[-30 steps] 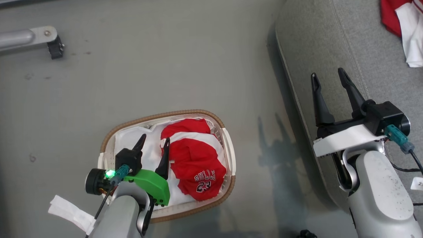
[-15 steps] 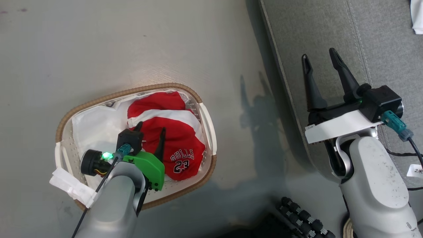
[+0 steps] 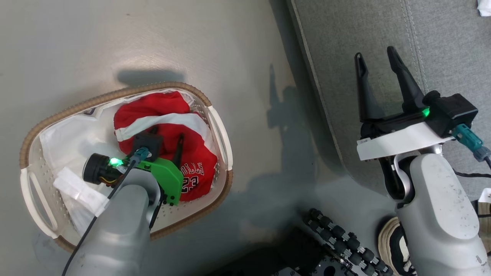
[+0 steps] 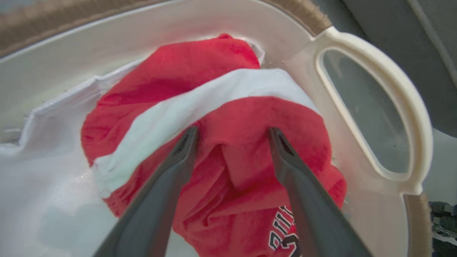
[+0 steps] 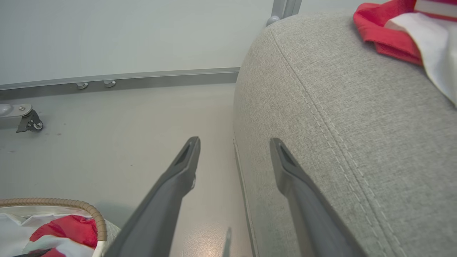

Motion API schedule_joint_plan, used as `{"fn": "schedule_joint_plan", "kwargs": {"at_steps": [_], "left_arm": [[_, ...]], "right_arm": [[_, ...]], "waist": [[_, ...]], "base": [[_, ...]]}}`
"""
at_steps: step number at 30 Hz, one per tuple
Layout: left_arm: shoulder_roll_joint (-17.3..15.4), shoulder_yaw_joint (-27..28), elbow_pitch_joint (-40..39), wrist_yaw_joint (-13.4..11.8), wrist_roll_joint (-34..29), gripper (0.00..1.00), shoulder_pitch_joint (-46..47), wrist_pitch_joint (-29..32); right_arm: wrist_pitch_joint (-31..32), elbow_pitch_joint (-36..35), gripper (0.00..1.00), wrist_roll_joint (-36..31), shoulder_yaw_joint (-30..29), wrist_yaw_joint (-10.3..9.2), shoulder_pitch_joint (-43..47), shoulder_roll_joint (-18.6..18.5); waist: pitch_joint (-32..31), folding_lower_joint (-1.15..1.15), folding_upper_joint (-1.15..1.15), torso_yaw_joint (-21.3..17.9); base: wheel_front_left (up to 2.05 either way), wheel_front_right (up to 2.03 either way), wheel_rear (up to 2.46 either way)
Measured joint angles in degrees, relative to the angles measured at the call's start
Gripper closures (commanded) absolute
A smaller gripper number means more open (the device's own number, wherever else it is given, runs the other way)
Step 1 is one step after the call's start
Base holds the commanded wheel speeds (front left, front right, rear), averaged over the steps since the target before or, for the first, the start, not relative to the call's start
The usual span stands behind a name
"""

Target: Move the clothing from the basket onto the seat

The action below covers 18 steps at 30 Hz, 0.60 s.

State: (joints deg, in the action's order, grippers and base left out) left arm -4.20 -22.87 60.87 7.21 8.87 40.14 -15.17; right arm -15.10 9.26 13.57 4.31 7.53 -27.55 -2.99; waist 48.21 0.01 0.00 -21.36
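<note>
The basket (image 3: 115,93) stands on the floor at the left, its white liner (image 3: 73,138) showing on its left side. Inside lies the clothing (image 3: 161,111), a red heap with a white stripe and the "BULLS 23" print. My left gripper (image 3: 167,136) is open, down in the basket, with both fingertips (image 4: 192,135) just above the red clothing (image 4: 235,167). My right gripper (image 3: 375,53) is open and holds nothing, hanging over the left edge of the grey seat (image 3: 337,34). In the right wrist view, another red and white garment (image 5: 385,32) lies on the seat (image 5: 321,125).
The basket's side handle (image 4: 410,107) lies just right of the left fingers. A black roller wheel on the robot's base sits at the bottom between basket and seat. A metal rail with a caster (image 5: 26,121) runs along the far wall.
The head camera has tilted and turned, shifting the whole picture. My left gripper has moved from above the liner rightward and down towards the red clothing. The right gripper stays open.
</note>
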Motion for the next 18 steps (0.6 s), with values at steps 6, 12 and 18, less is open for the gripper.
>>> {"fn": "schedule_joint_plan", "kwargs": {"at_steps": [6, 12, 18], "left_arm": [[0.4, -1.2, 4.9, -1.0, -0.5, 0.0, 4.1, 0.0], [0.9, -3.4, 9.2, -1.4, -1.9, 0.0, 7.4, 0.2], [1.2, -6.0, 11.3, -1.7, -2.9, 0.0, 9.4, 1.8]], "right_arm": [[0.0, -1.1, 0.0, -0.5, -0.7, 0.0, 1.0, 0.0], [0.0, -1.6, 0.0, -0.5, -1.1, 0.0, 1.3, 0.0], [0.0, -1.9, 0.0, -0.6, -1.3, 0.0, 1.7, 0.0]], "waist": [[1.3, 0.0, 0.0, 0.1], [2.4, 0.0, 0.0, 0.6], [3.0, 0.0, 0.0, 1.0]], "base": [[0.0, 0.0, 0.0], [0.0, 0.0, 0.0], [0.0, 0.0, 0.0]]}}
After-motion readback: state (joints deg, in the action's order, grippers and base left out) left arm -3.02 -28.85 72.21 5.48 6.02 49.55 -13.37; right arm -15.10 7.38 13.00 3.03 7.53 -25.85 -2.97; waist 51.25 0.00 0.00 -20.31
